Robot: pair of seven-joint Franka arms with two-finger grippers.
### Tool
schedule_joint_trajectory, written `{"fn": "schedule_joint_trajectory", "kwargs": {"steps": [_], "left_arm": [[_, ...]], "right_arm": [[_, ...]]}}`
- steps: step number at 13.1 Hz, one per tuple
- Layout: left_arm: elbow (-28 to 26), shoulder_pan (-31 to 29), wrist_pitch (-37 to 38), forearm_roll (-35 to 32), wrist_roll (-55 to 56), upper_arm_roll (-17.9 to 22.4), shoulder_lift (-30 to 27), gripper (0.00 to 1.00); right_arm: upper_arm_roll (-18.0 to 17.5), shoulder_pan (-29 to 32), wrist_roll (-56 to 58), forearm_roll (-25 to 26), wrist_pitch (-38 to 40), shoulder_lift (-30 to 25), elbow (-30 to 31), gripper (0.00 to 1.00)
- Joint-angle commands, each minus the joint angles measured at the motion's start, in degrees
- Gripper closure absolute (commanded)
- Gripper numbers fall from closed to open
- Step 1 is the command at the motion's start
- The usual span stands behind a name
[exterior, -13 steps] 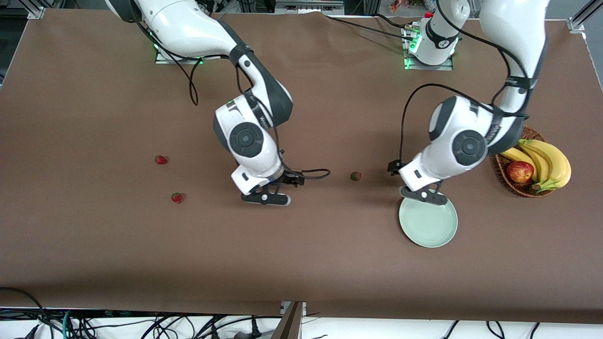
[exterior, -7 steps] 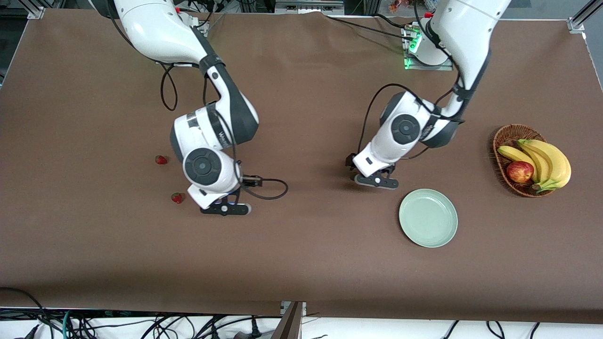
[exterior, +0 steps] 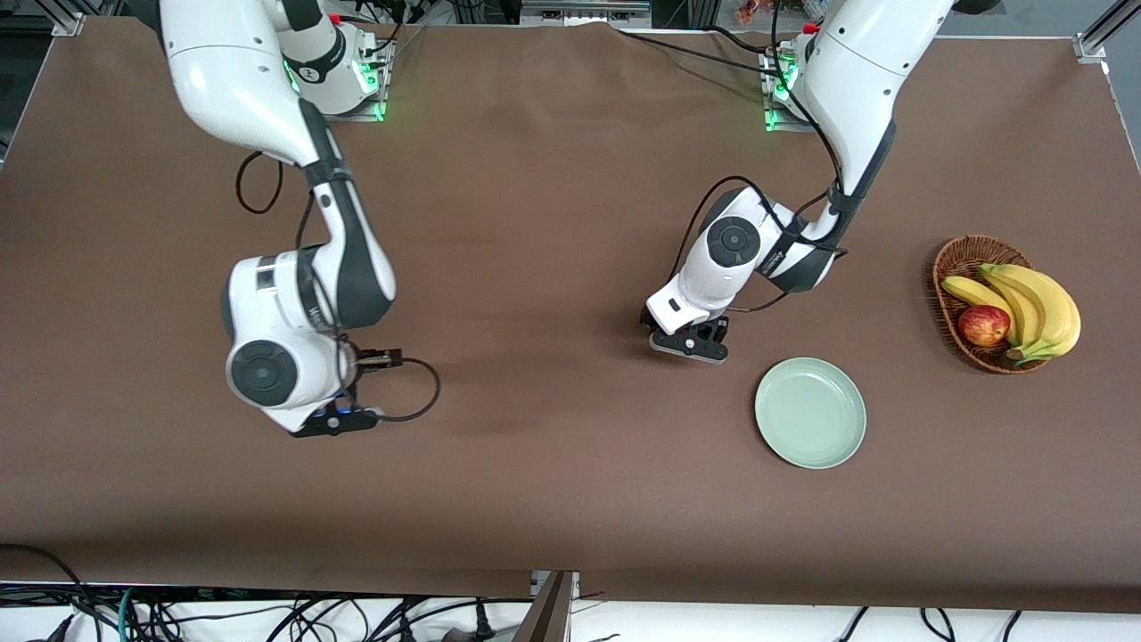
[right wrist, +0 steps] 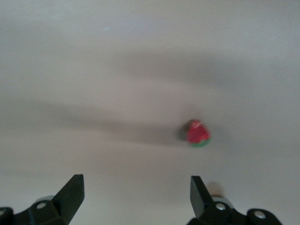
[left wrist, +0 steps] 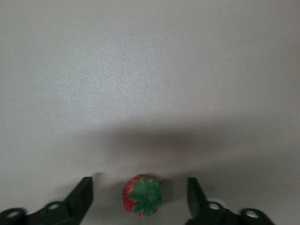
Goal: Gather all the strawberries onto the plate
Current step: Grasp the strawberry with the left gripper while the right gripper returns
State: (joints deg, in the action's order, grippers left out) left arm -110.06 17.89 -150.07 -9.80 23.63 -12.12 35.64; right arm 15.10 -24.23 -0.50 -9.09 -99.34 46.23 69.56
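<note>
No strawberry shows in the front view; the arms cover them. In the left wrist view one strawberry, red with a green top, lies on the table between the open fingers of my left gripper. In the front view my left gripper is low over the table, beside the pale mint-green plate, which is bare. My right gripper is over the table toward the right arm's end. It is open and empty, with another strawberry on the table ahead of one fingertip. The third strawberry is hidden.
A brown wicker basket holding bananas and a red apple stands at the left arm's end of the table. Brown cloth covers the table.
Both arms swung toward the right arm's end of the table. My left gripper left the plate's rim and came over the middle strawberry. My right gripper moved over the two strawberries, now covered in the front view.
</note>
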Motion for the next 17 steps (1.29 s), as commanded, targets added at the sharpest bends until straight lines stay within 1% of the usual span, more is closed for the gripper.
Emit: {"fn": "schedule_joint_trajectory", "kwargs": {"steps": [1,2,4,5,6,7,8,9,10,11,13,15,17], "left_arm": [[-0.5,-0.04,-0.58,-1.98,1.32,0.08,-0.04,0.37],[-0.76,-0.13,-0.49,-2.07,1.85,0.08,-0.13,0.4],[-1.47,-0.13,-0.31,-2.07,3.68,0.08,-0.22,0.41],[-1.64,0.04,-0.4,-2.07,4.74,0.08,-0.13,0.45],[-1.64,0.13,-0.4,-2.07,4.93,0.08,-0.13,0.53],[-1.64,-0.04,-0.23,-2.07,4.84,-0.01,-0.39,0.64],[-1.56,-0.13,-0.05,-2.07,4.75,0.08,-0.65,0.79],[-1.56,-0.31,0.04,-2.07,4.67,-0.01,-0.92,0.9],[-1.56,-0.4,0.3,-2.07,4.4,-0.01,-1.44,0.97],[-1.38,-0.57,1.96,-2.07,4.05,0.08,-2.32,0.98],[-0.07,-1.18,9.14,-2.07,1.08,0.25,-4.51,1.0],[0.38,-3.98,14.26,-2.07,-6.45,0.17,-6.88,1.0],[0.38,-8.02,16.29,-2.16,-15.68,0.08,-8.91,1.0]], "right_arm": [[-0.6,2.34,5.76,0.3,-6.02,-0.26,4.16,0.0],[-0.6,2.44,6.21,0.13,-8.83,-0.26,6.44,0.0],[-0.6,2.52,6.3,0.12,-13.32,-0.26,10.23,0.0],[-0.6,2.52,6.74,0.12,-14.82,-0.26,11.55,0.0],[-0.6,2.52,7.44,0.12,-15.62,-0.26,12.26,0.0],[-0.6,2.7,7.79,0.12,-15.63,-0.26,12.44,0.0],[-0.6,3.05,7.97,0.12,-15.63,-0.26,12.62,0.0],[-0.6,3.05,7.97,0.04,-15.8,-0.26,13.05,0.0],[-0.6,3.05,7.97,-0.05,-16.32,-0.26,13.58,0.0],[-0.6,3.14,7.97,-0.14,-17.03,-0.26,14.28,0.0],[-0.6,3.14,7.97,-0.4,-17.56,-0.26,14.64,0.0],[-0.69,3.93,7.97,-0.58,-17.56,-0.26,14.73,0.0],[-0.95,4.63,7.97,-0.67,-17.65,-0.26,15.08,0.0]]}}
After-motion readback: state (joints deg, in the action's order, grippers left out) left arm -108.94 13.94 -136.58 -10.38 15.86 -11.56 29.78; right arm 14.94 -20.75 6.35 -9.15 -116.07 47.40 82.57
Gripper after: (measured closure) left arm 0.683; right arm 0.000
